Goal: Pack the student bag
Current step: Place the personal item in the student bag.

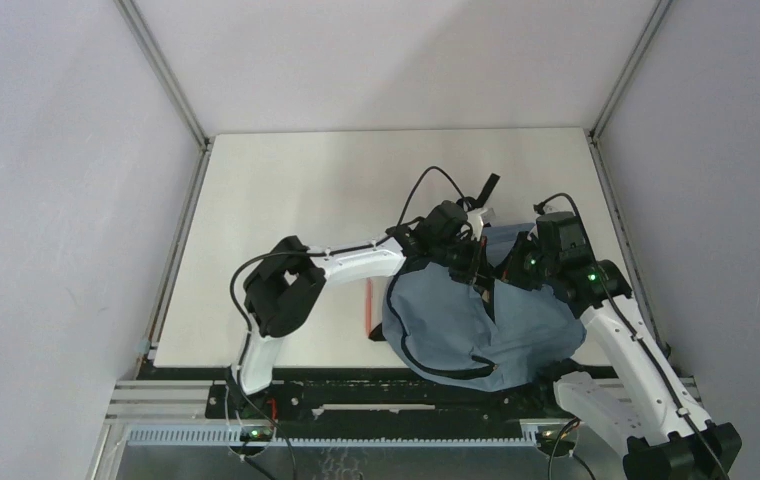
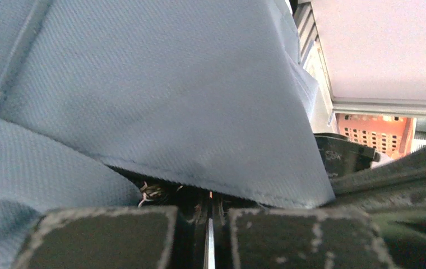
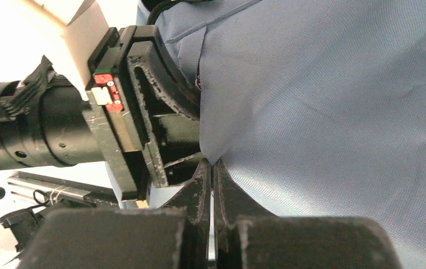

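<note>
The student bag (image 1: 476,330), dusty-blue with black trim, sits at the table's near right, and both arms meet at its top. My left gripper (image 1: 463,260) reaches in from the left. Seen from the left wrist, its jaws are pressed together, and the gripper (image 2: 209,203) pokes under a blue fabric edge (image 2: 199,112) into the dark trim, where the tips are hidden. My right gripper (image 3: 212,163) is shut on a pinched fold of the bag's fabric (image 3: 323,112). The left gripper's black body (image 3: 143,117) sits right beside that fold.
A thin red item (image 1: 370,310) lies flat on the table against the bag's left side. An orange crate (image 2: 379,131) stands beyond the table's rail. Grey walls enclose the table on three sides. A black strap end (image 1: 489,186) sticks up behind the bag.
</note>
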Tool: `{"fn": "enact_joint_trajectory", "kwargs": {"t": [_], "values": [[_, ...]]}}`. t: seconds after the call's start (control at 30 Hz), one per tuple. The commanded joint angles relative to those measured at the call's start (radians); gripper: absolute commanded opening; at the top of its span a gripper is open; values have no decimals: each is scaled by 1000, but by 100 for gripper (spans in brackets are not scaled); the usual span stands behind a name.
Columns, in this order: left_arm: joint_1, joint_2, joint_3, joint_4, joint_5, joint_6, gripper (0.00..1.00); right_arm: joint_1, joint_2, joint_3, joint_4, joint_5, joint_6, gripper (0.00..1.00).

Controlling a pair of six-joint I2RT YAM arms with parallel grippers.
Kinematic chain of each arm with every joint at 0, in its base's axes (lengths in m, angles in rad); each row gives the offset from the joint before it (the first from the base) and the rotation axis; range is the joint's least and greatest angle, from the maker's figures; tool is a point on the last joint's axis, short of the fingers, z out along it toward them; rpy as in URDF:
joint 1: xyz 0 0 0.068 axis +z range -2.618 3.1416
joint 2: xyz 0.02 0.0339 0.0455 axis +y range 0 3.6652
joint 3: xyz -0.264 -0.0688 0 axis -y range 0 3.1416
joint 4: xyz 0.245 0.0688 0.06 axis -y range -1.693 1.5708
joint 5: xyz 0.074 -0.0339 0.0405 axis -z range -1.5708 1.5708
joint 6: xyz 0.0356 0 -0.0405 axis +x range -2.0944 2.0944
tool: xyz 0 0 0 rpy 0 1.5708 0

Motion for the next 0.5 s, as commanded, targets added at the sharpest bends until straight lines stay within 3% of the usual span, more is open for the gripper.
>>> {"fn": "enact_joint_trajectory", "kwargs": {"t": [0.0, 0.2, 0.23, 0.33, 0.37, 0.47], "values": [[-2, -16, 5, 60, -112, -24, 0, 2, -41, 25, 91, -95, 48, 0], [-25, 4, 18, 109, -108, -74, 0, 2, -35, 26, 88, -7, 73, 0], [-25, -8, 12, 94, -110, -66, 7, 1, -35, 26, 80, 31, 76, 0], [-22, -50, 18, -31, -115, 20, 51, 1, -38, 24, 55, 92, 78, 0], [-21, -67, 18, -71, -119, 50, 58, 1, -37, 24, 51, 102, 76, 0], [-22, -140, 7, -173, -153, 109, 62, 1, -39, 24, 46, 141, 64, 0]]}}
